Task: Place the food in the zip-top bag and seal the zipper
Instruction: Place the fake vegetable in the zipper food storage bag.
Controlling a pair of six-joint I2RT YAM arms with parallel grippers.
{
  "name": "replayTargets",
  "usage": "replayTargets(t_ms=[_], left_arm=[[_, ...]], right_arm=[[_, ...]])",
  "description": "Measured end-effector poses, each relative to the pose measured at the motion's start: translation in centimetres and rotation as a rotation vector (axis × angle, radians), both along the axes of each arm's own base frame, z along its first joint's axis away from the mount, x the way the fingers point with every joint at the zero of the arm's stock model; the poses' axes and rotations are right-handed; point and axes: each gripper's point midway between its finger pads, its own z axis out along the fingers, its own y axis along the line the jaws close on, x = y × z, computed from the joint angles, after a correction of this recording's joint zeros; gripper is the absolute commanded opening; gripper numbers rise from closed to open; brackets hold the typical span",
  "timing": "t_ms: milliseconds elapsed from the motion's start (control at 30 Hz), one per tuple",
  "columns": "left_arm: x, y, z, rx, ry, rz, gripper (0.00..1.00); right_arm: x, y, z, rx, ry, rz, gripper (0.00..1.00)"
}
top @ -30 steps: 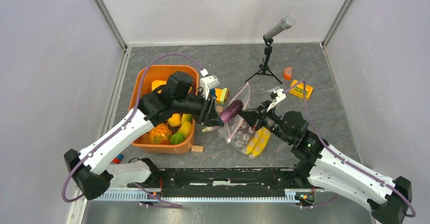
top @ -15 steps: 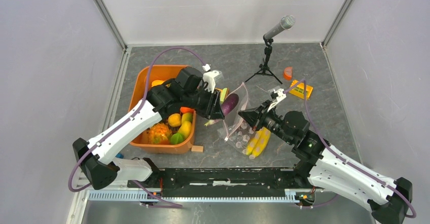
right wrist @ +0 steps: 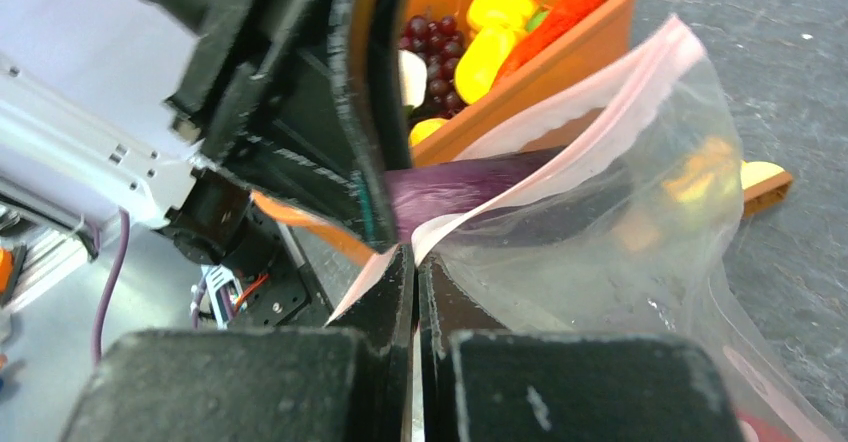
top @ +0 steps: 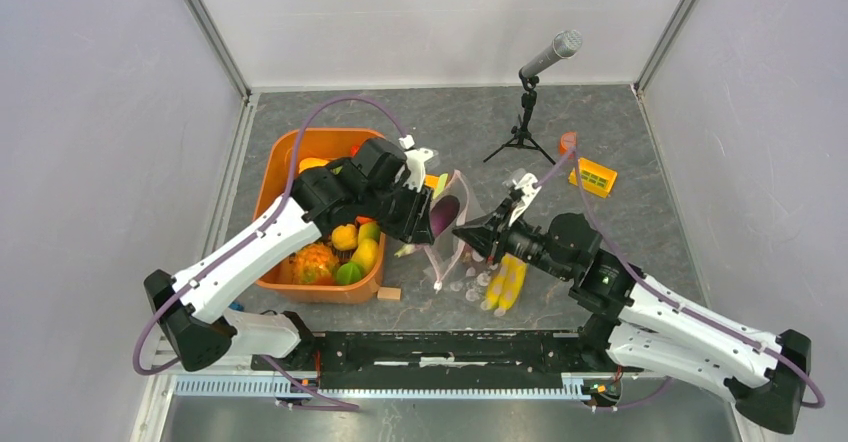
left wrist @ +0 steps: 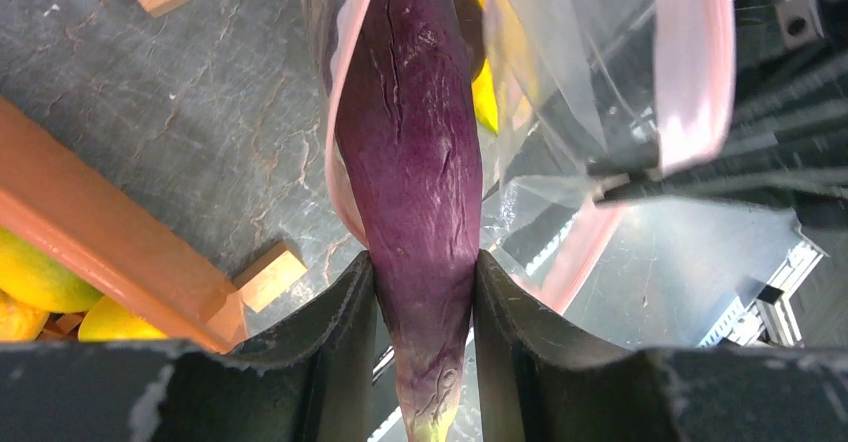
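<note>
A purple toy eggplant [left wrist: 410, 142] is clamped near its stem end between my left gripper's [left wrist: 423, 262] jaws. Its tip pokes past the pink zipper [left wrist: 690, 62] into the mouth of the clear zip-top bag [top: 450, 262]. My right gripper [right wrist: 415, 257] is shut on the zipper strip [right wrist: 560, 122] and holds the bag's mouth up and open beside the eggplant [right wrist: 450, 187]. Yellow bananas [top: 505, 280] lie inside the bag. More food, a pineapple [top: 315, 262] among it, sits in the orange tub [top: 275, 172]. From above, the left gripper [top: 432, 212] and right gripper [top: 462, 232] almost meet.
A microphone on a small tripod [top: 522, 137] stands behind the bag. An orange piece [top: 568, 144] and a yellow block [top: 594, 175] lie at the back right. A wooden block [top: 389, 293] rests by the tub's near corner. Grey walls enclose the table.
My left gripper has tipped the eggplant to point more steeply down into the bag's mouth. My right gripper has moved left with the bag's edge, standing the mouth up.
</note>
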Motion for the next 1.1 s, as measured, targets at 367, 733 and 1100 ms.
replayTargets(t_ms=[367,733,1100], left_arm=[[-0.8,1.1,1.6,-0.022,-0.044,0.010,0.12],[-1.7,1.3,-0.5,0.051,0.034,-0.044,0.18],[-0.5,0.0,1.1,0.003,-0.006,-0.037,0.27]], right_arm=[[-3.3,3.4,-1.1,-0.151,-0.065,0.059,0.00],[-3.5,2.3,-0.5,-0.112,-0.102,-0.019,0.00],[-3.6,2.5,-0.7,-0.061,-0.090,-0.024,0.00]])
